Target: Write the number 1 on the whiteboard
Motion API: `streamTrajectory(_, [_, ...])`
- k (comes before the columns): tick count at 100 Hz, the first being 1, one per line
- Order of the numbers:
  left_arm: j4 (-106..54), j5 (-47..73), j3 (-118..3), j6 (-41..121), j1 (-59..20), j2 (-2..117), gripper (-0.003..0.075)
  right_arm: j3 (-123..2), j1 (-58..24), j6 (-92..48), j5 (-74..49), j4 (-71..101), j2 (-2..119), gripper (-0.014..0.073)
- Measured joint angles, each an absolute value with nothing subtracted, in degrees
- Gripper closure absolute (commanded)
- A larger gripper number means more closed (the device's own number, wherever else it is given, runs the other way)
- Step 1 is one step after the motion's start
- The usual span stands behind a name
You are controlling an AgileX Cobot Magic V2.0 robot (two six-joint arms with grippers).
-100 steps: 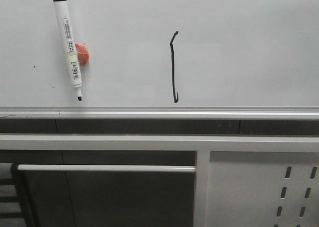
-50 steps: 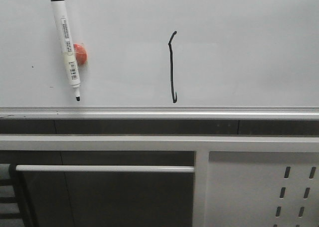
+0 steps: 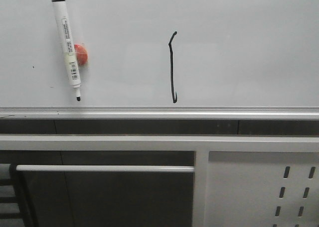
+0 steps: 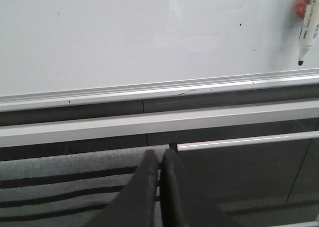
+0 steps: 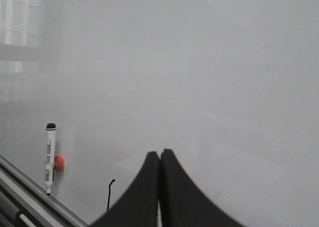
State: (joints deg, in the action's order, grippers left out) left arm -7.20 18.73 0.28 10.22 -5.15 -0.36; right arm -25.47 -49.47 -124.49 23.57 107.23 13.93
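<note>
The number 1 (image 3: 172, 67) stands drawn in black on the whiteboard (image 3: 239, 48), its hook just above the board's silver bottom rail. A marker pen (image 3: 66, 45) hangs well to its left beside a red magnet (image 3: 81, 54). The left hand (image 4: 160, 187) and right hand (image 5: 159, 187) are both closed, gripping nothing.

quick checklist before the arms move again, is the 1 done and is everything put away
1. number 1 drawn on the whiteboard, one stroke with top tick and bottom hook: ok
2. marker parked on the board by the red magnet, tip down, left of the stroke: ok
3. left gripper shut, empty, below the board's rail: ok
4. right gripper shut, empty: ok
5. right gripper's gap from the board: cannot tell
6. marker cap on: not ok, tip bare
</note>
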Motion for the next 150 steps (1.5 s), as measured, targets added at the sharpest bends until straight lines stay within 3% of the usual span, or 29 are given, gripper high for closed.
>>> streamTrajectory(15, [-7.2,18.73,0.28,10.22,-5.15,-0.36,0.0738,-25.0,-49.02,-116.1,23.94,100.57,16.74,0.0665])
streamTrajectory(38, [-7.2,18.73,0.28,10.22,-5.15,-0.36,0.0738,-19.91,-42.82,-51.85,22.01,44.83,26.83,0.0665])
streamTrajectory(51, [-7.2,18.7,0.28,10.22,-5.15,-0.36,0.0738,-17.53,-31.95,-22.82,9.69,20.57,30.65,0.0665])
streamTrajectory(61, [-7.2,18.7,0.28,10.22,-5.15,-0.36,0.0738,-15.99,-24.07,-9.66,-0.81,7.41,30.25,0.0665])
streamTrajectory(103, [-7.2,18.6,0.28,10.22,-5.15,-0.36,0.0738,-1.31,-3.78,-0.33,-4.36,-3.36,9.7,0.0665])
streamTrajectory(150, [-7.2,18.6,0.28,10.22,-5.15,-0.36,0.0738,0.74,-1.55,0.43,-18.84,-3.67,-0.37,0.0665])
